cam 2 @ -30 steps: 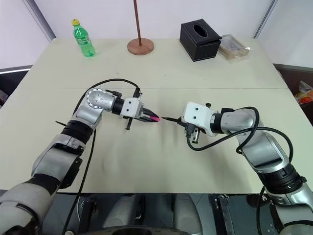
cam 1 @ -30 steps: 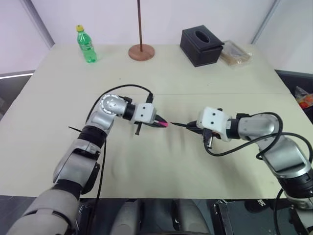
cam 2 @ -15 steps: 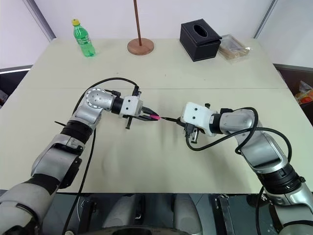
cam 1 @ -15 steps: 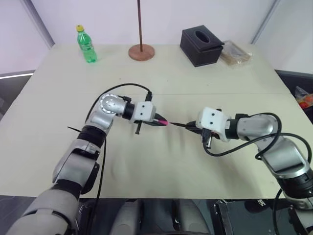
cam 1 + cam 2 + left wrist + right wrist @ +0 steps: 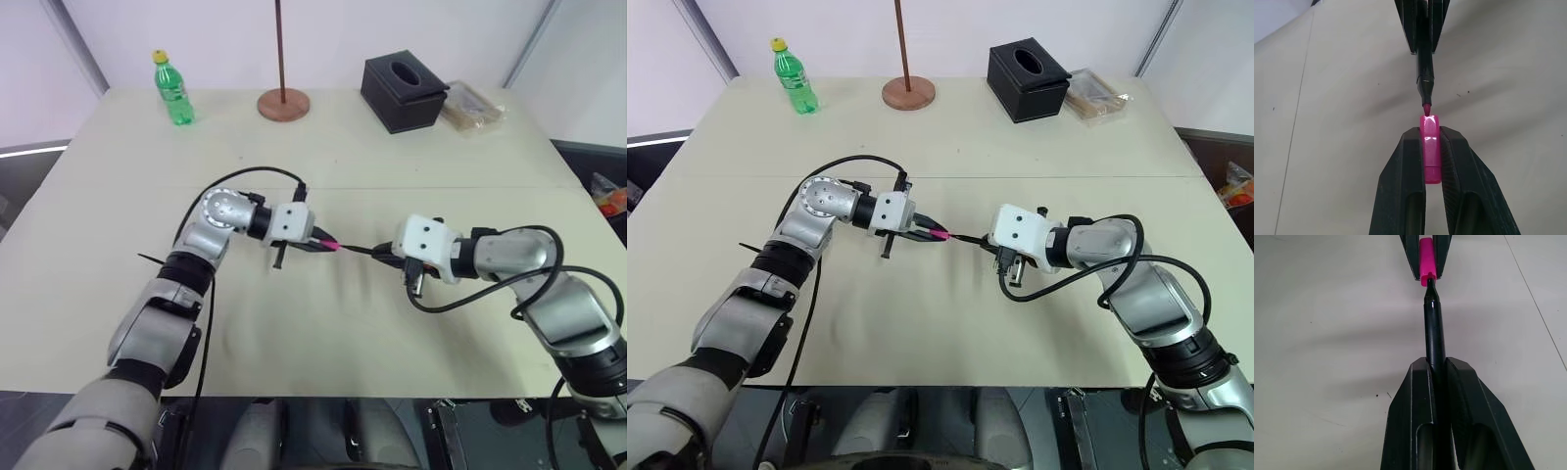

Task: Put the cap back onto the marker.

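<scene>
Beige counter (image 5: 323, 333) up front is bare, and both arms hang just above it, facing each other tip to tip. Left fingers (image 5: 1430, 147) are pinching the cap (image 5: 1430, 148), open end pointing at the other arm. Right fingers (image 5: 1437, 377) are clamped on the marker (image 5: 1434, 328), whose long axis runs straight along the same line as the cap. Its pink tip sits right at the cap's mouth, touching or barely inside, can't quite tell. Looks like it only needs a straight push together along that axis. Further back: a green bottle (image 5: 172, 88), a round wooden stand (image 5: 283, 103), a black tissue box (image 5: 403, 92).
</scene>
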`<act>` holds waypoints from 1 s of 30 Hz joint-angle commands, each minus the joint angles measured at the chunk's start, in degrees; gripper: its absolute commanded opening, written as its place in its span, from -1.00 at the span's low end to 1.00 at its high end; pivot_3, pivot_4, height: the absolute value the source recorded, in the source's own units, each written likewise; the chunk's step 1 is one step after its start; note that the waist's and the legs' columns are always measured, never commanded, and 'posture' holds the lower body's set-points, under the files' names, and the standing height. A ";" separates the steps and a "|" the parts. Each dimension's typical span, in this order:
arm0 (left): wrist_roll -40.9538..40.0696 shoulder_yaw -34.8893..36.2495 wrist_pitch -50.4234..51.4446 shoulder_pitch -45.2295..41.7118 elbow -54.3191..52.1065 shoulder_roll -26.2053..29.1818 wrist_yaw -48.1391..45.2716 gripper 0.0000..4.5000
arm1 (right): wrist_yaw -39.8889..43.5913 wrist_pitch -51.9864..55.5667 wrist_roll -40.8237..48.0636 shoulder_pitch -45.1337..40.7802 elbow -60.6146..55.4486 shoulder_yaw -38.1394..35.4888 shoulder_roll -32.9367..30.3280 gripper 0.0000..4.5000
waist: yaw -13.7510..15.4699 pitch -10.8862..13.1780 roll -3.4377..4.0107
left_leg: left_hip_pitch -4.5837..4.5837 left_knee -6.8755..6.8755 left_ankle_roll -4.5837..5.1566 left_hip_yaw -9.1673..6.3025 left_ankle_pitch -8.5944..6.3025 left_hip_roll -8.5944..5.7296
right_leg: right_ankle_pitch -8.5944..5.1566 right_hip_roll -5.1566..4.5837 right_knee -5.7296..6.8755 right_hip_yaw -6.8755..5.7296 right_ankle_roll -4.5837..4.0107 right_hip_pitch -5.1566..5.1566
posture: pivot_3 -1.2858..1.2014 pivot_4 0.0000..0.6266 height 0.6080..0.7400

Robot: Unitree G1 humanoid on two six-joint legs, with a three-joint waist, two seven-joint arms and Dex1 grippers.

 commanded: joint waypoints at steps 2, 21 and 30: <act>-1.38 1.46 0.21 -1.62 -2.05 0.05 0.45 -1.00 | -0.37 -0.92 0.01 -0.62 -2.05 -0.42 0.12 -0.98 | -0.01 0.00 0.00 | 0.00 0.00 0.00 0.00 0.00 0.00 | 0.00 0.00 0.00 0.00 0.00 0.00 | 0.03 -0.52 1.00; -1.87 1.35 0.66 -1.27 -3.02 0.39 0.37 -1.00 | -0.30 -0.98 -0.06 -0.54 -2.11 -0.32 0.02 -0.98 | 0.00 0.00 0.00 | 0.00 0.00 0.00 0.00 0.00 0.00 | 0.00 0.00 0.00 0.00 0.00 0.00 | 0.03 -0.52 1.00; -1.99 1.06 1.27 -0.78 -3.74 0.21 -0.06 -1.00 | -0.34 -0.95 -0.13 -0.52 -2.26 -0.30 -0.05 -0.98 | -0.01 0.00 0.00 | 0.00 0.00 0.00 0.00 0.00 0.00 | 0.00 0.00 0.00 0.00 0.00 0.00 | 0.03 -0.52 1.00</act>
